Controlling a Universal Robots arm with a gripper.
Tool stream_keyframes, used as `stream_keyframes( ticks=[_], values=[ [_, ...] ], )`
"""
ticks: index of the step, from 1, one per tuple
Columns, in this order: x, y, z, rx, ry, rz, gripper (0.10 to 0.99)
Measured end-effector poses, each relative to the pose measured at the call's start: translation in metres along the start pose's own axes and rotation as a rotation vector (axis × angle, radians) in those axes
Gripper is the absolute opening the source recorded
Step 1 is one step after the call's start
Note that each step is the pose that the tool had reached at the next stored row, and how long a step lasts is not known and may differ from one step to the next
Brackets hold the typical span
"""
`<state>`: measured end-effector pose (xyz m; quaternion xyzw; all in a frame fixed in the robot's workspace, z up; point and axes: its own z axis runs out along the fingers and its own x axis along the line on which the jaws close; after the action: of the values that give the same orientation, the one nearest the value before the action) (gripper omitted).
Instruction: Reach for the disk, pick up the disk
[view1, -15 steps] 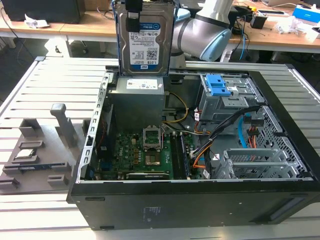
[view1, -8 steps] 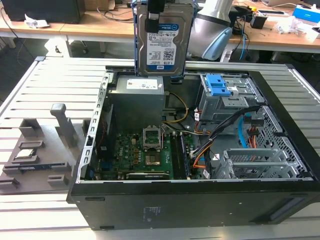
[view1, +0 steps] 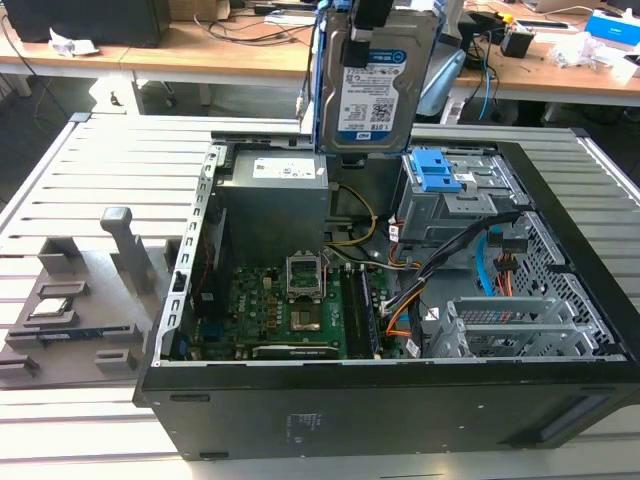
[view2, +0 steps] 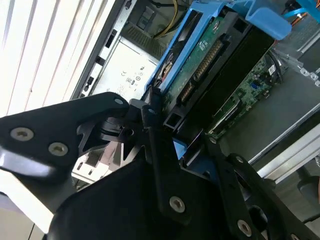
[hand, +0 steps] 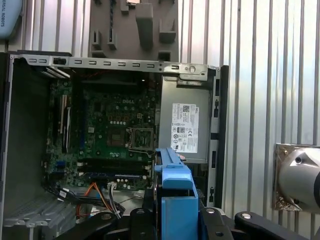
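The disk (view1: 368, 95), a silver-grey drive with a white-and-blue label in a blue plastic carrier, hangs upright in the air above the back of the open computer case (view1: 400, 410). My gripper (view1: 362, 30) is shut on its top edge. In the second wrist view the black fingers (view2: 150, 112) clamp the disk (view2: 210, 55) at its end, with its green circuit board facing out. In the first wrist view the blue carrier of the disk (hand: 175, 195) sticks out between the fingers, over the case's interior.
Below the disk are the power supply (view1: 275, 185), the motherboard (view1: 290, 305) and the grey drive cage with blue latches (view1: 440, 175). A grey fixture tray (view1: 75, 300) with small chips lies at the exterior view's left on the slatted table (view1: 120, 150). Cluttered desks stand behind.
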<state>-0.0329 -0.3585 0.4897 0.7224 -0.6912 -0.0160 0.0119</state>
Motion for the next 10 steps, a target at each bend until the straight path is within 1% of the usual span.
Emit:
stream_keyframes(
  ticks=[1, 3, 6, 8, 10],
  values=[
    [0.0002, -0.0067, -0.0003, 0.000, 0.0000, 0.000, 0.369],
    [0.0005, -0.0140, -0.0005, 0.000, -0.0001, 0.000, 0.369],
    [0.0010, -0.0294, -0.0012, 0.000, 0.0000, 0.000, 0.369],
    [0.0013, -0.0376, -0.0014, 0.000, -0.0001, 0.000, 0.369],
    [0.0018, -0.0526, -0.0021, 0.000, 0.0000, 0.000, 0.369]
  ],
)
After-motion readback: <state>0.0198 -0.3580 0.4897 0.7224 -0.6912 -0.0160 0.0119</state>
